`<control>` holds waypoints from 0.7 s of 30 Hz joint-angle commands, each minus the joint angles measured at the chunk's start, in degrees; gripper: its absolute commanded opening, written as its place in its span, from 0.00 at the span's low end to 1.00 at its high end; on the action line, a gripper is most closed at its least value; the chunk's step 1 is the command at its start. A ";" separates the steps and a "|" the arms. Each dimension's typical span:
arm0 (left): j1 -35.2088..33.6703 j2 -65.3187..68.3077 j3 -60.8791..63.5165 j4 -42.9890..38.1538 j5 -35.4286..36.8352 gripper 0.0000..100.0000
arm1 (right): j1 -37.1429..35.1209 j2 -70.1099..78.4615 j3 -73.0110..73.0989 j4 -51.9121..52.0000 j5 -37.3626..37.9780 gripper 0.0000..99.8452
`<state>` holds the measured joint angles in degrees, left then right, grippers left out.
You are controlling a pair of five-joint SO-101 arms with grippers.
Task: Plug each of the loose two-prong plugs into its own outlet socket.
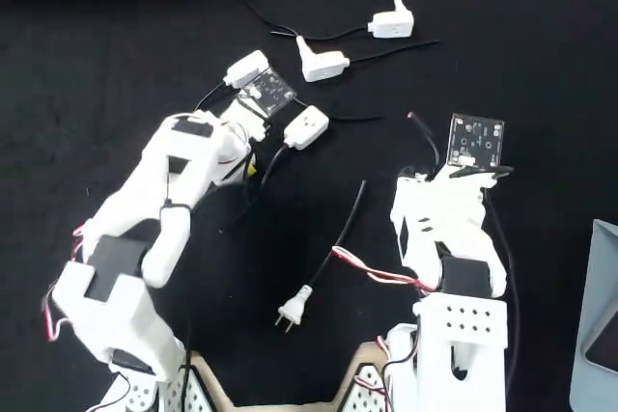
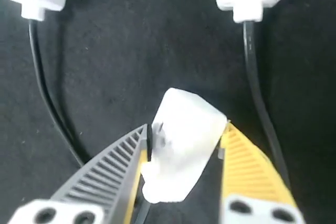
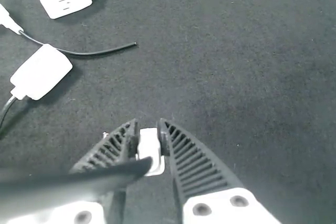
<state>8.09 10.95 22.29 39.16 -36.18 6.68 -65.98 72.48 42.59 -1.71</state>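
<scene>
The left pincer (image 2: 186, 129) is closing on a white outlet socket (image 2: 184, 150), which sits skewed between its grey and yellow fingers. The right pincer (image 3: 148, 126) is closed on a small white piece (image 3: 150, 153) (most likely a plug body, though its prongs are hidden). A black cable (image 3: 68, 182) crosses just in front of it.

In the high view a loose two-prong plug (image 1: 294, 308) lies on the bench (image 1: 541, 65) at 6 o'clock from the centre, between the two arm bases. Its cord runs up toward the middle. Three sockets, only the near one free, lie farther out: the near socket (image 1: 307, 125) and the middle socket (image 1: 323, 63) at 12 o'clock, and the far socket (image 1: 391, 21) at 1 o'clock.

The main risk I see is in mating. The left pincer's socket would be gripped at an angle, so a push from the other side could twist it between the fingers or lever it out. With the prongs out of sight, they may meet the socket face instead of the slots and skid off. The cable ahead of the right pincer could snag or pull the piece sideways. An arm sweeping low could also drag the 6 o'clock plug by its cord.
</scene>
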 commanded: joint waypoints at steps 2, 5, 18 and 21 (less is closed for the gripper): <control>-1.98 2.81 -5.32 0.97 -0.26 0.21 | -0.70 -0.31 -0.57 -1.14 0.35 0.01; -2.95 3.34 -5.93 0.70 -0.09 0.18 | -0.70 -0.31 -0.57 -1.14 0.35 0.01; -3.65 -0.09 -5.67 11.52 -0.09 0.03 | -0.70 -0.31 -0.57 -1.14 0.35 0.01; -3.30 -6.07 -5.41 19.34 2.64 0.03 | -0.70 -0.31 -0.66 -1.14 0.35 0.01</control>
<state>5.36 12.79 18.51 49.10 -35.82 6.68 -65.98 72.48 42.59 -1.71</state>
